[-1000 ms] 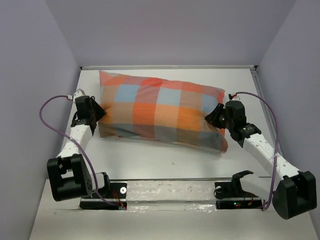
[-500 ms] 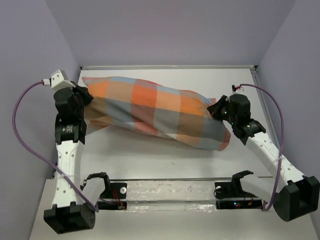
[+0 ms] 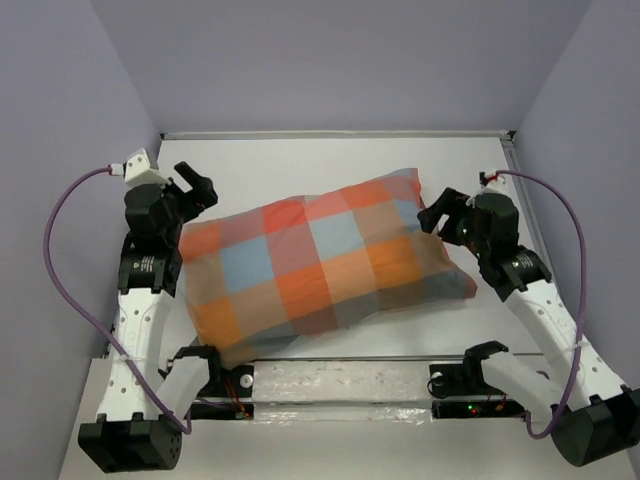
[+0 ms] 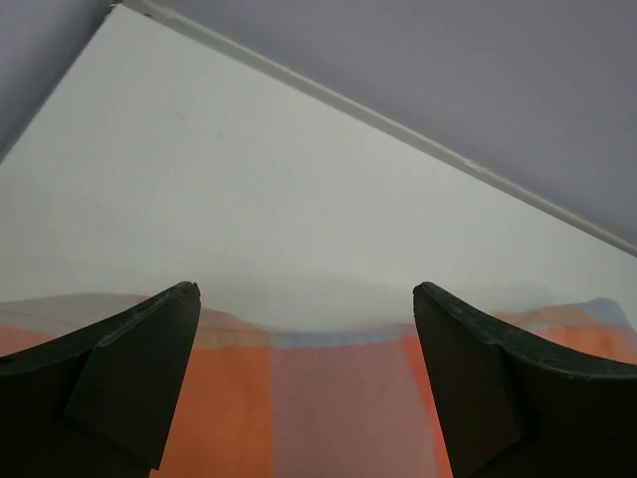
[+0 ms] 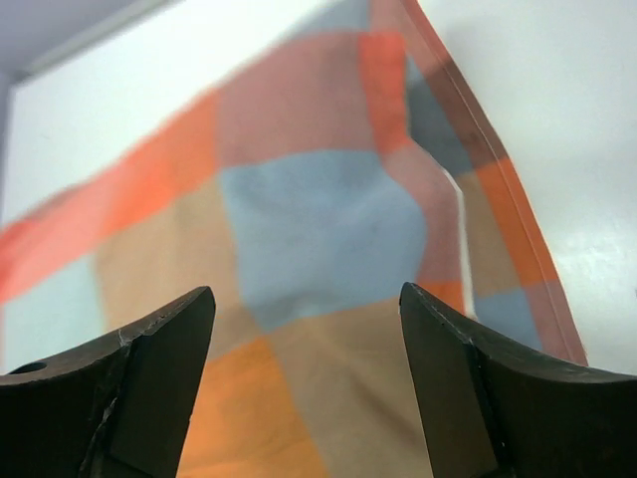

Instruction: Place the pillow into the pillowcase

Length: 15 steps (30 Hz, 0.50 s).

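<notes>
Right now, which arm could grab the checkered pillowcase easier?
Probably right: the right end effector is open and faces the pillowcase, fabric filling its wrist view. The left end effector, also open, looks mostly at the table.

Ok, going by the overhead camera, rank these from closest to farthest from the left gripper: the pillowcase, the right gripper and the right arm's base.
From the left gripper, back left:
1. The pillowcase, mid-table, its left end just beside it.
2. The right gripper, across at the case's right end.
3. The right arm's base, near right corner.
</notes>
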Each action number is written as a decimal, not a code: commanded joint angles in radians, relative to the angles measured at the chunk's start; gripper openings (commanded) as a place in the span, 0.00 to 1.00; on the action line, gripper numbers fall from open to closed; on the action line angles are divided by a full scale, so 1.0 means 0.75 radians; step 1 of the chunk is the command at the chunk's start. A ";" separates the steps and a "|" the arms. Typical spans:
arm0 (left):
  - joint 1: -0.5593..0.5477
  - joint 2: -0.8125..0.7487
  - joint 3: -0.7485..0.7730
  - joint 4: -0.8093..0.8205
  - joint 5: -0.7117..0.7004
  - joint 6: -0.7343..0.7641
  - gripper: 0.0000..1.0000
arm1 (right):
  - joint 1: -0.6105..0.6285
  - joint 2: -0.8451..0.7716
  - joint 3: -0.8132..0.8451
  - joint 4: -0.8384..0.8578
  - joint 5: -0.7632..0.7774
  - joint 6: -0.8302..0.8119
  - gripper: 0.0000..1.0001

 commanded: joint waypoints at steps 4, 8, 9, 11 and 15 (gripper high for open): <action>-0.226 0.055 -0.049 0.128 -0.098 -0.064 0.99 | -0.017 0.197 0.268 0.140 0.025 -0.055 0.81; -0.224 -0.037 -0.166 0.095 -0.360 -0.082 0.99 | -0.115 0.510 0.472 0.159 -0.115 -0.119 0.86; -0.224 -0.071 -0.194 0.103 -0.432 -0.100 0.99 | -0.140 0.628 0.511 0.154 -0.207 -0.125 0.86; -0.224 -0.141 -0.257 0.099 -0.479 -0.113 0.99 | -0.168 0.725 0.597 0.165 -0.240 -0.103 0.87; -0.207 -0.086 -0.352 0.121 -0.402 -0.154 0.99 | -0.185 0.885 0.626 0.207 -0.353 -0.057 0.82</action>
